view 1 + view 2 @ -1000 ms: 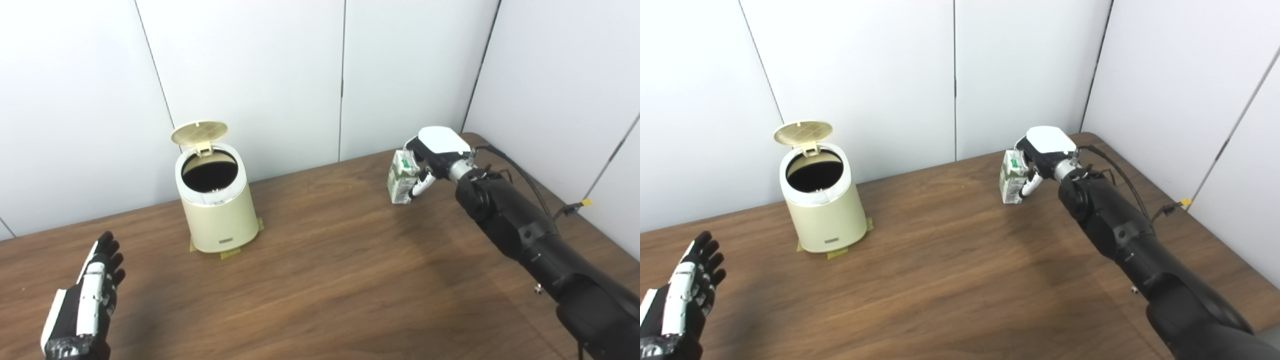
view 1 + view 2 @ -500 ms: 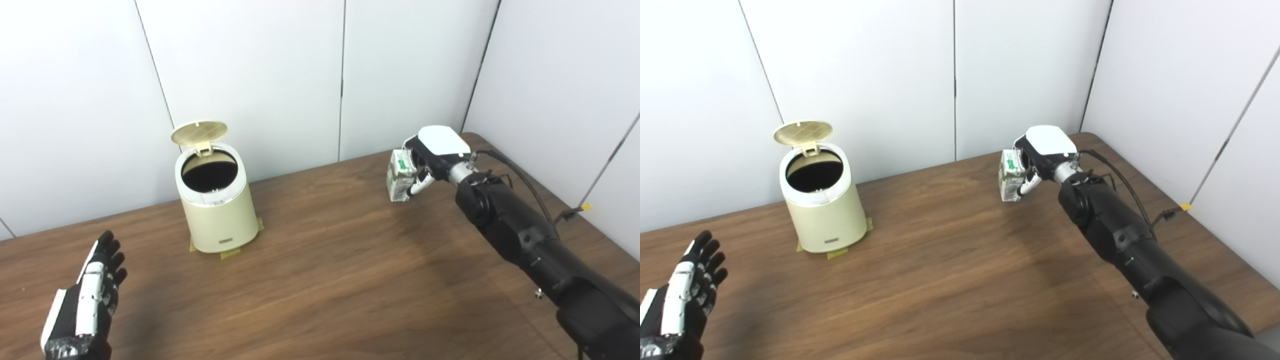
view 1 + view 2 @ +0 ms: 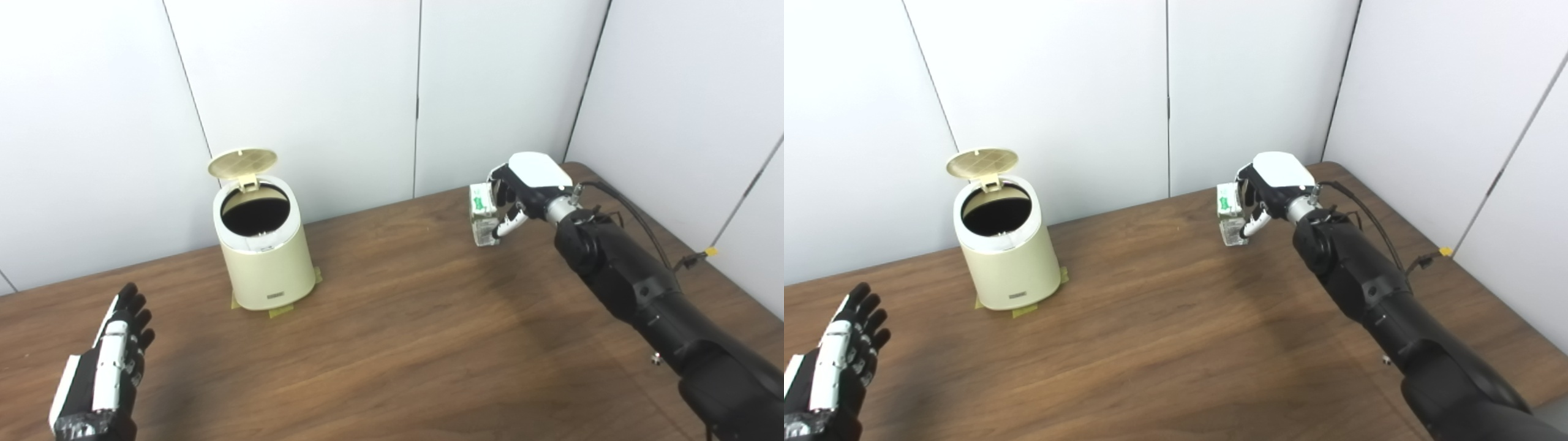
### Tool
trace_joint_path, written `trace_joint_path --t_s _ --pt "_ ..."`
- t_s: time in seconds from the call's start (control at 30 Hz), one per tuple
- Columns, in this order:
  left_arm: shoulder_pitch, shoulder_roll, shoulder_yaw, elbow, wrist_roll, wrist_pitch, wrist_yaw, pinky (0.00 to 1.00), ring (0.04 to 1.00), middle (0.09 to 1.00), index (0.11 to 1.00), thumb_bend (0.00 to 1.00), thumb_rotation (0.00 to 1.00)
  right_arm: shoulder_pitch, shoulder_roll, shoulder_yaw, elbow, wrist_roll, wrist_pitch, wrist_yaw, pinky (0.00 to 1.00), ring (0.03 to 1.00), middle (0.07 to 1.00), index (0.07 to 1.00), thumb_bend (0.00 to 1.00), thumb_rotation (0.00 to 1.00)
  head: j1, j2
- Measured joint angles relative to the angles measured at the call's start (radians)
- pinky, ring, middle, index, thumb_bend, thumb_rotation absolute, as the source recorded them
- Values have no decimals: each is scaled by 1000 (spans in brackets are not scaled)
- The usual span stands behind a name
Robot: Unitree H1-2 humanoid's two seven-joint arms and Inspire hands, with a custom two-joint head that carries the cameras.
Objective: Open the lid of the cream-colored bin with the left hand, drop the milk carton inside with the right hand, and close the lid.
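Right hand (image 3: 527, 187) is wrapped around the milk carton (image 3: 483, 208), fingers (image 3: 507, 225) curled at its right side, white back plate on top. I'm reading the carton as upright or close to it, green print near its top, held toward the far right corner of the bench (image 3: 398, 343). Whether its base is touching the wood or sitting just above it, I can't tell from either head camera. My black right arm runs in from the lower right edge, with a cable looping beside the wrist.

Across the bench, well apart from the carton, the cream-colored bin (image 3: 262, 251) stands near the far edge on the left side. Its lid (image 3: 242, 163) is tipped up on the rear hinge, almost leaning toward the wall, and I'm looking straight into the dark mouth. Strips of yellowish tape (image 3: 282, 310) peek out under the base.

Left hand (image 3: 104, 373) is down at the near left corner, holding nothing, fingers extended and slightly spread, pointing toward the far edge, well short of the bin.

White wall panels (image 3: 306, 92) close off the far edge and the right side.
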Motion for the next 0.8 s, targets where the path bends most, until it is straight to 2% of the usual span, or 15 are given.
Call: trace_joint_path --t_s 0.03,0.07,0.1,0.13,0.17,0.3,0.37,0.47,0.63,0.8 --pt "0 -1 2 0 -1 0 1 1000 1000 1000 1000 229 911 -2 0 0 1 0 1 3 516 549 483 511 528 6 0 0" --pt "0 -3 4 0 -1 0 3 1000 1000 1000 1000 229 886 -4 0 1 2 0 1 8 523 562 566 502 524 89 0 -2" --pt "0 -8 5 0 -1 0 6 1000 1000 1000 1000 227 877 -6 0 1 2 0 1 13 526 568 596 498 523 119 0 -2" --pt "0 -14 7 0 -1 0 11 1000 1000 1000 1000 226 873 -7 0 0 2 0 1 17 530 573 613 576 679 163 5 -2" --pt "0 -19 6 0 -1 0 17 1000 1000 1000 1000 224 853 -8 0 0 2 1 1 20 542 584 629 627 788 193 5 0" --pt "0 -25 0 2 3 -5 26 1000 1000 1000 1000 219 689 -5 -1 -1 -3 10 13 45 633 689 713 724 922 228 6 -8" --pt "0 -25 0 4 3 -8 26 1000 1000 1000 1000 217 622 -3 -2 -3 -11 12 30 71 655 731 750 760 956 240 9 -8" --pt "0 -22 -4 4 13 -11 29 1000 1000 1000 1000 219 593 3 -3 -3 -37 13 68 111 675 771 786 785 966 233 9 -9" --pt "0 -22 -4 4 22 -11 31 1000 1000 1000 1000 220 562 3 -3 -2 -53 10 106 145 674 789 804 793 961 226 12 2" --pt "0 -23 -3 3 22 -11 34 1000 1000 1000 1000 201 496 3 -3 -2 -56 14 108 149 667 782 796 783 965 223 17 -2"
